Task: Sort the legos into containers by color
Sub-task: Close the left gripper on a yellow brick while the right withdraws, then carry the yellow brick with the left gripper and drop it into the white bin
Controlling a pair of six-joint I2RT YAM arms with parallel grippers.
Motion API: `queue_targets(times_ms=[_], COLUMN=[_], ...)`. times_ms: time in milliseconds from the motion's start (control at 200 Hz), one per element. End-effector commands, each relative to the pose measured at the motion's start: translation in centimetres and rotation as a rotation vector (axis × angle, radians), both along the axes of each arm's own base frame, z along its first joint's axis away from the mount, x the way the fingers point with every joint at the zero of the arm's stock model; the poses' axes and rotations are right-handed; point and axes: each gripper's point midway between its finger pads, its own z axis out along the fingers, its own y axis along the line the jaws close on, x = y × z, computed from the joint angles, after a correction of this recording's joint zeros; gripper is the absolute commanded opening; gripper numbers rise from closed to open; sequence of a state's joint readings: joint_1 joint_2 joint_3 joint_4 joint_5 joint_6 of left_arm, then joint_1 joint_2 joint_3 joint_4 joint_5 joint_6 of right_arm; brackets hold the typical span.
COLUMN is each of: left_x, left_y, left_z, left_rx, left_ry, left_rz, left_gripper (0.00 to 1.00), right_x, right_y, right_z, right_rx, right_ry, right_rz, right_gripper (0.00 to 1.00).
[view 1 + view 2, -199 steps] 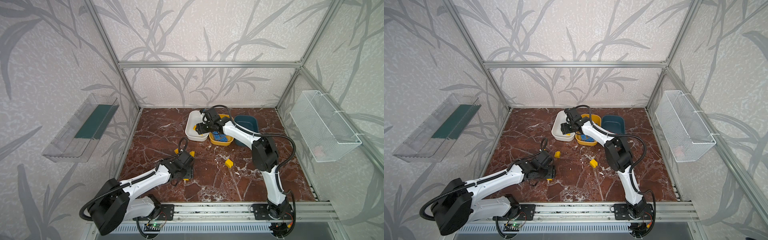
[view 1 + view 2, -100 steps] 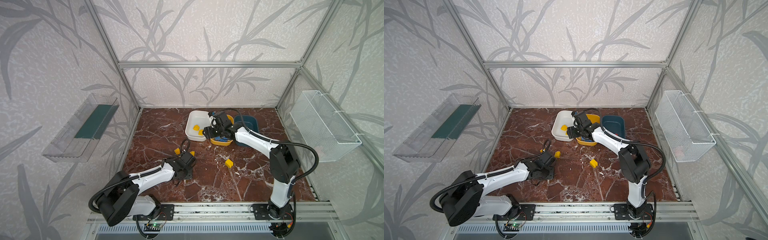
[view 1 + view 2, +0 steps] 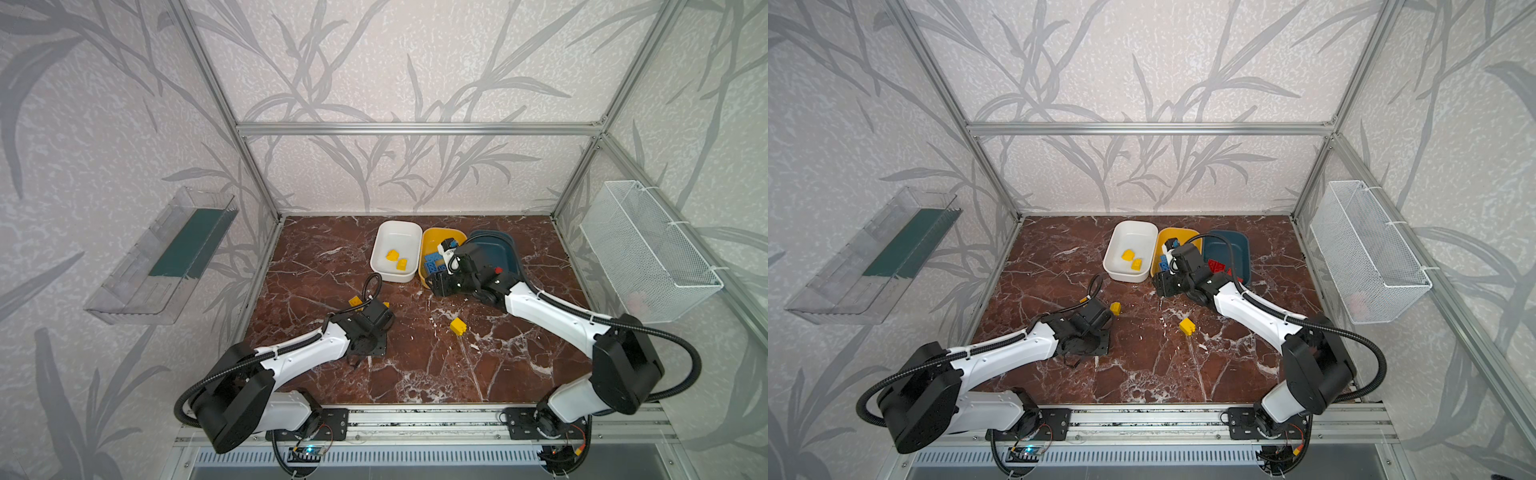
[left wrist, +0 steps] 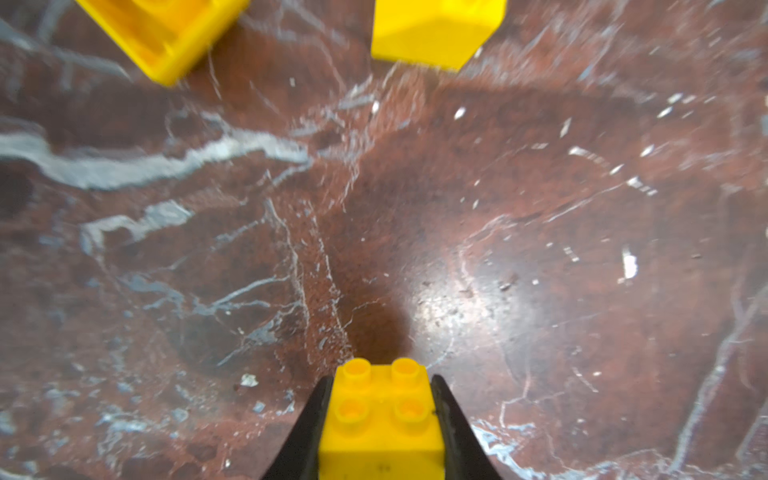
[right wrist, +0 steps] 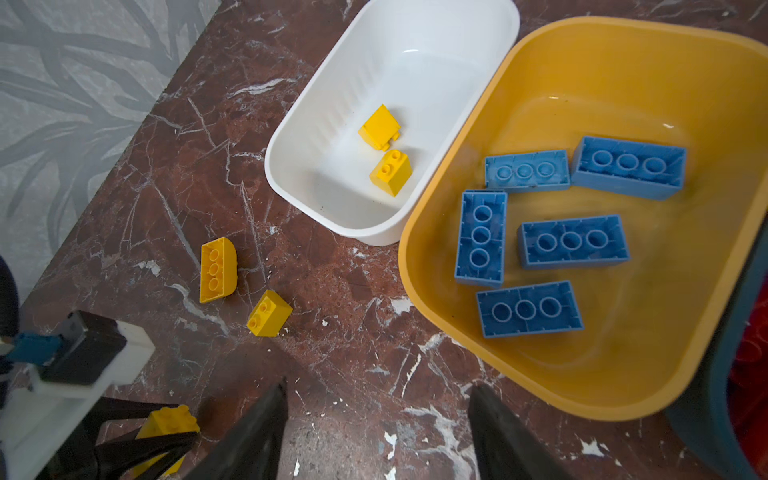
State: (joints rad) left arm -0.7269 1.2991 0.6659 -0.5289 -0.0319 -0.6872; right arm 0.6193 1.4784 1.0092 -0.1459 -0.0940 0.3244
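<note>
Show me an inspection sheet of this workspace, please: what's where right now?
Surface: red-brown marble tabletop, three loose yellow bricks on it.
Job's things: white tub holds two yellow bricks; yellow tub, five blue bricks; teal tub, red bricks.
Clutter: nothing seen.
Pincers: left pincer shut on a yellow brick; right pincer open, empty.
Cables: black hoses loop beside both arms.
Surroundings: clear wall tray, wire mesh basket, leaf-patterned walls.

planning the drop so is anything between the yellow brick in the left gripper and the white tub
Only two loose yellow bricks, one curved, one small, lie on the floor between the held yellow brick in the left gripper and the white tub. A lifted carry should clear them.
</note>
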Motion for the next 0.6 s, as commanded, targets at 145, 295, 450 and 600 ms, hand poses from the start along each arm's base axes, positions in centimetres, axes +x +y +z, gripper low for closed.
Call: queue_targets(times_ms=[145,295,450,600], left_x=[2.3,3.9,5.5,7.4], left_y=[0.0,-0.5,-1.5,-2.3], left_z=[5.0,7.3,9.0,10.5], left_rx=[0.047,0.079,0.070,0.063], left_ry=[-0.093,-0.131,-0.146,-0.149], left_rz=[0.009,-0.014,-0.021,-0.030], left_gripper=[0.26,0.26,0.27,0.27], right_x=[-2.5,-4.1,-5.4,-5.9], right_y=[-3.2,-4.4,-5.5,-6.8], right_z=[0.7,-0.3,-1.6,-2.6], right_rx=[0.026,0.023,0.050,0.053], right_ry=[-0.120,-0.117,-0.099,-0.122], right_rz=[-0.041,-0.044,-0.081,-0.121], right_gripper=[0.88,0.96,0.97,0.97])
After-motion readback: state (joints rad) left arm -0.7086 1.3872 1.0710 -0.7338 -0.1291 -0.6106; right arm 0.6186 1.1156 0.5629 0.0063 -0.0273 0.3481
